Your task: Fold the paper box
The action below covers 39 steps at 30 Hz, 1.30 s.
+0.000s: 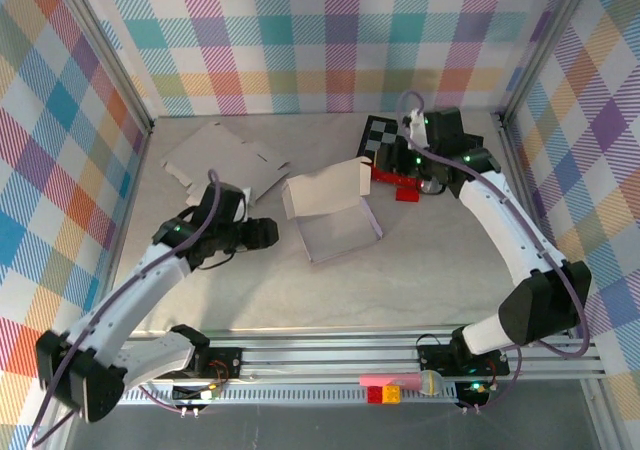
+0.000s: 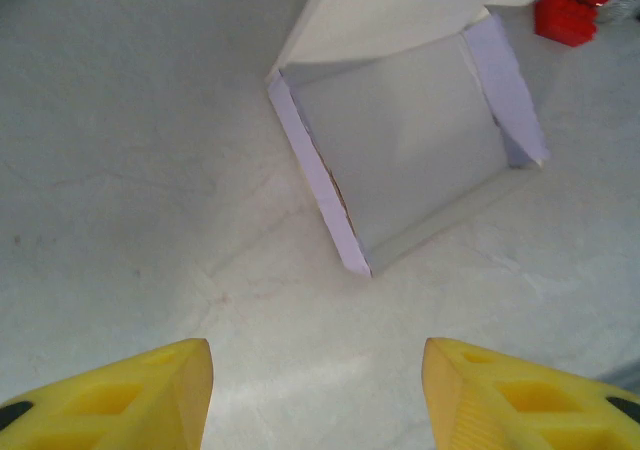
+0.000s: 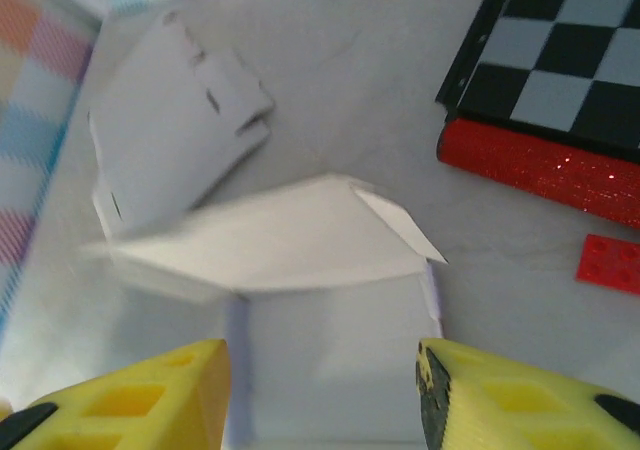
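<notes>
I saw the paper box [image 1: 335, 220] as matt white card, the worktop [image 1: 420, 280] dull and scuffed, the red bar [image 3: 540, 165] glittery, the left fingers [image 2: 120, 395] smooth yellow plastic.

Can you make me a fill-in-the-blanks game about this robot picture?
On the left gripper, the fingers are coloured ____.
The small brick beside the checkerboard is ____.
The unfolded cardboard lies ____ on the table.
Missing words: yellow, red, flat.
</notes>
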Tool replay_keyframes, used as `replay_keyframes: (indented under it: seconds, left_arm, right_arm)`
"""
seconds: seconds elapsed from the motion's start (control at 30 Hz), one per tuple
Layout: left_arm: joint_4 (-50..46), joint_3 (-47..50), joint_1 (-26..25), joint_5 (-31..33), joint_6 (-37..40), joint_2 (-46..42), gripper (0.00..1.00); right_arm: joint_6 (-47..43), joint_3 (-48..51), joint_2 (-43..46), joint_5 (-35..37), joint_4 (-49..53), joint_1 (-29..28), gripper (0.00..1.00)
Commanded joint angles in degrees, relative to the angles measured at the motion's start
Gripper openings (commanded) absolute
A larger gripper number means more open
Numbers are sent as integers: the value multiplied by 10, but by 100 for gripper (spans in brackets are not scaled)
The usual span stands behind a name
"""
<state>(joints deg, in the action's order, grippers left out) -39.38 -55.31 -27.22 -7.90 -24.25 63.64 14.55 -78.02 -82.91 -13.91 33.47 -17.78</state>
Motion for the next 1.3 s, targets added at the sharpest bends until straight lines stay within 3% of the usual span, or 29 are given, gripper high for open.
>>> replay_keyframes:
  seconds: [0.0,0.2,0.47,0.7,1.27]
  left_arm:
    - [37,-43,0,47,38,64,55]
    - [127,-67,3,68,69,149,55]
    - [184,-93,21,63,77,232,55]
    - [200,-103,23,44,81,263,52]
    - [202,-136,23,33,65,295,19]
  right_arm:
    - [-196,72,-11,-87,-57,9,52]
    - [-257,109,-58,-111,-158,37,55]
    - [-279,10,-173,-173,-120,44,58]
    - [-274,-45,-223,-195,-98,44,56]
    - [-262,-71,-240,-151,-65,24,33]
